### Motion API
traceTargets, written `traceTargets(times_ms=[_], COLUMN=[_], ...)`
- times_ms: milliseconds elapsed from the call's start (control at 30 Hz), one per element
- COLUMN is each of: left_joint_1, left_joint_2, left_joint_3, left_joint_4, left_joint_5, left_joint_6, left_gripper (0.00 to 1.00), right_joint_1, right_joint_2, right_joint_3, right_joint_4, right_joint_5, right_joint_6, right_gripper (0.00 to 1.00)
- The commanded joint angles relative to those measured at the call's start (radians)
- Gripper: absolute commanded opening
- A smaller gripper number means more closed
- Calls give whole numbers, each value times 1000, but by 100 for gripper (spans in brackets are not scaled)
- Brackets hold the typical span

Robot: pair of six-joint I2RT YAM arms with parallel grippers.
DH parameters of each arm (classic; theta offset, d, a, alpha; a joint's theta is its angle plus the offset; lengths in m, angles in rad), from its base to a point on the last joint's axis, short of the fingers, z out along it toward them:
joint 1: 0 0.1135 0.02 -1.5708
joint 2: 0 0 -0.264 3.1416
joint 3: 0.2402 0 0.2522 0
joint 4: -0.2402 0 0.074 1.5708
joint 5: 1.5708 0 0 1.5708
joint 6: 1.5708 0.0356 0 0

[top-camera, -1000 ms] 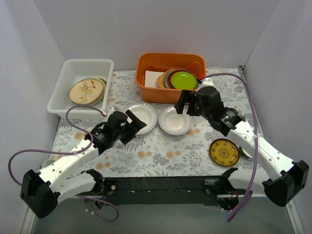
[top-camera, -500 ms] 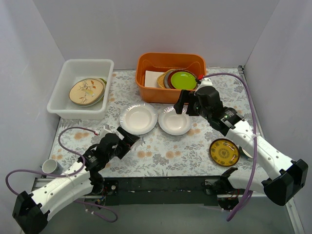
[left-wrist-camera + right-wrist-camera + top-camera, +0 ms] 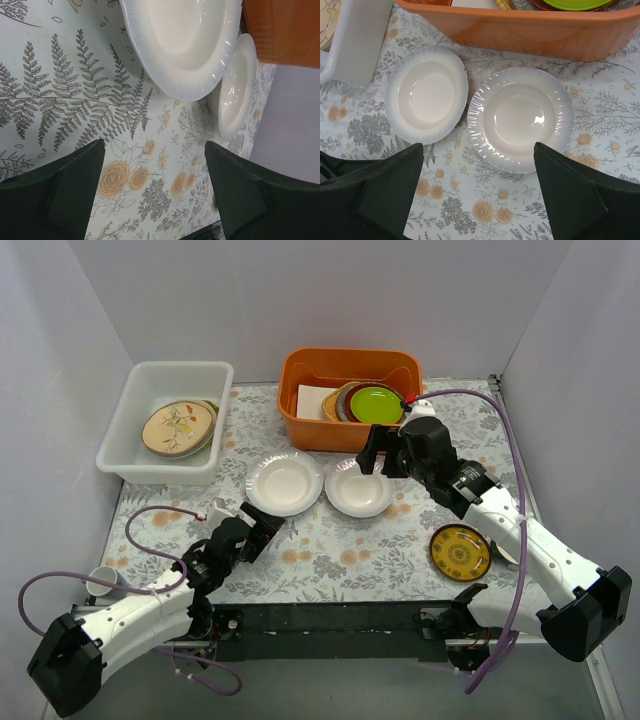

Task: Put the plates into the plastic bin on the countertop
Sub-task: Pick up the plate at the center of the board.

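Note:
Two plain white plates lie side by side mid-table: the left one (image 3: 284,482) (image 3: 185,45) (image 3: 427,95) and the right one (image 3: 359,489) (image 3: 520,117) (image 3: 232,87). A dark brown-gold plate (image 3: 460,552) lies at the right front. The white plastic bin (image 3: 140,455) at the back left holds a stack topped by a cream patterned plate (image 3: 178,427). My left gripper (image 3: 262,531) (image 3: 155,192) is open and empty, low over the countertop just in front of the left white plate. My right gripper (image 3: 380,452) (image 3: 477,192) is open and empty above the right white plate.
An orange tub (image 3: 350,365) at the back holds a lime-green plate (image 3: 377,403) and maroon-rimmed plates. A small white cup (image 3: 101,581) stands at the left front edge. Purple cables loop from both arms. Grey walls enclose the fern-printed countertop (image 3: 330,550).
My left arm came down lower over the countertop and shifted slightly toward the near edge. The right arm has barely moved.

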Motion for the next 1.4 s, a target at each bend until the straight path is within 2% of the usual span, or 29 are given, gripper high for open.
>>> traceTargets(times_ms=[0, 433, 700, 900, 1033, 1167, 1367], left_joint_1=[0, 23, 39, 83, 127, 166, 193], left_joint_2=[55, 232, 364, 476, 561, 612, 655], left_joint_3=[-43, -110, -124, -119, -86, -63, -49], left_joint_4=[161, 442, 518, 626, 642, 685, 705], left_joint_5=[-38, -64, -92, -50, -6, 38, 72], left_joint_6=[-446, -533, -614, -611, -605, -570, -562], left_gripper=[80, 76, 72, 68, 56, 52, 33], right_joint_1=[-6, -17, -26, -35, -42, -52, -62], right_joint_2=[-5, 2, 7, 10, 15, 18, 27], right_joint_3=[30, 29, 26, 19, 18, 13, 12], right_joint_4=[20, 14, 11, 12, 6, 5, 8], right_joint_5=[6, -5, -19, -26, -32, -40, -55], right_joint_6=[-22, -42, -55, -61, -73, -76, -81], right_gripper=[98, 98, 98, 98, 98, 98, 98])
